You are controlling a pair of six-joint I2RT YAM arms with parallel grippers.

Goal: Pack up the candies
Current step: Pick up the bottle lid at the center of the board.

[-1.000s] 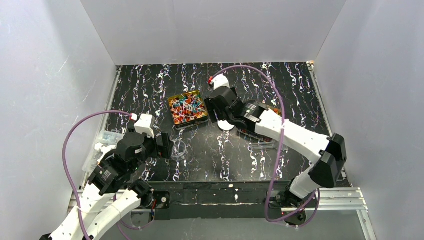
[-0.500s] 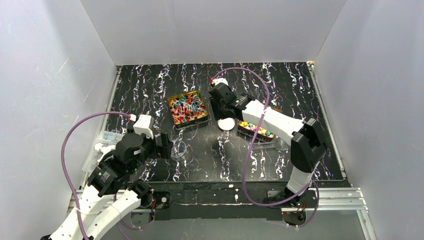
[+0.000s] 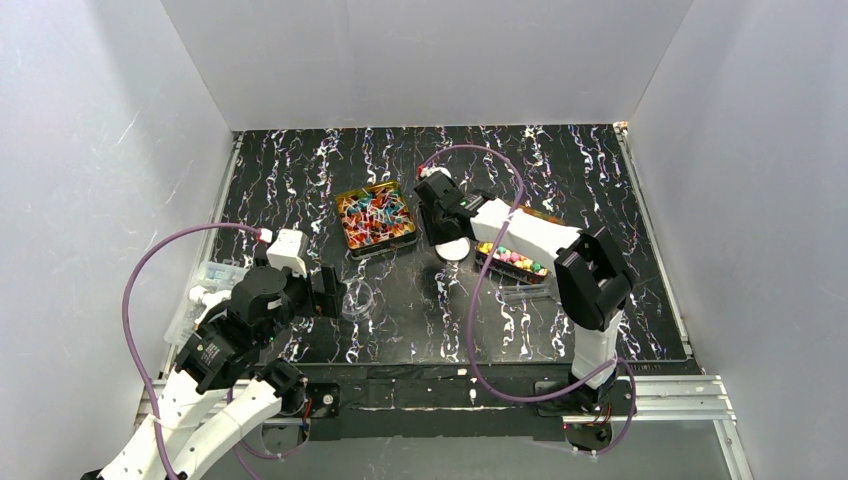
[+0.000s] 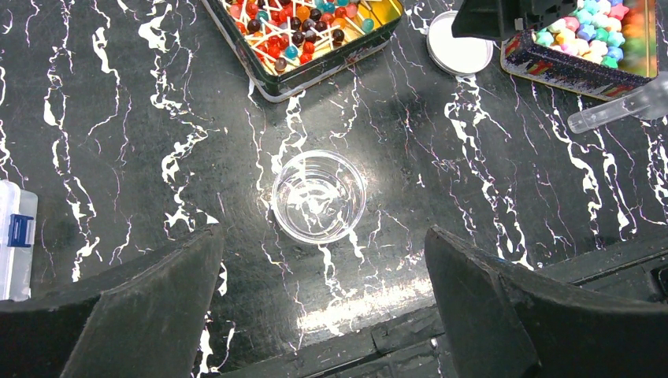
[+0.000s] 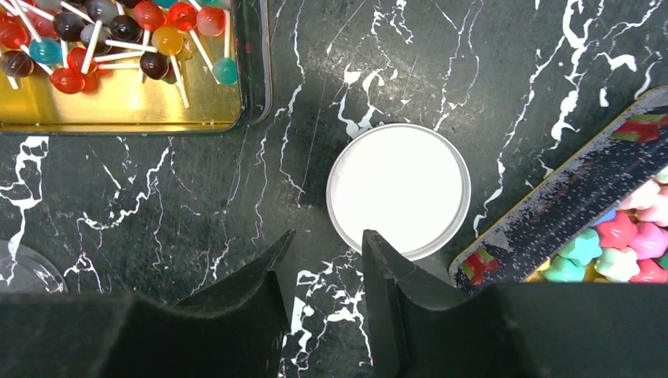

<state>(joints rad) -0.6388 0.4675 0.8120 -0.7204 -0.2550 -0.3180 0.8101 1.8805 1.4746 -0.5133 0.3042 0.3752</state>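
The candies lie in two tins. Ball-shaped ones on white sticks (image 3: 372, 215) (image 5: 118, 39) fill a gold tin (image 3: 400, 240). Pastel star-shaped candies (image 3: 512, 260) (image 5: 622, 244) fill a patterned tin (image 5: 551, 213). Between the tins lies a round white lid (image 3: 452, 248) (image 5: 398, 189). My right gripper (image 3: 442, 232) (image 5: 328, 236) hovers at the lid's near-left edge, open by a narrow gap, with only table between the jaws. One fingertip (image 5: 374, 248) overlaps the lid's rim. My left gripper (image 3: 335, 295) (image 4: 321, 236) is wide open just short of an empty clear cup (image 3: 358, 298) (image 4: 319, 195).
A clear plastic tube (image 4: 622, 106) (image 3: 525, 293) lies in front of the patterned tin. A clear plastic box (image 3: 205, 290) (image 4: 14, 236) sits at the table's left edge. White walls enclose the black marbled table (image 3: 600, 200) on three sides.
The right arm folded in, its elbow swinging left, while the gripper stayed over the white lid. Its jaws narrowed from wide to a small gap. The left arm held still.
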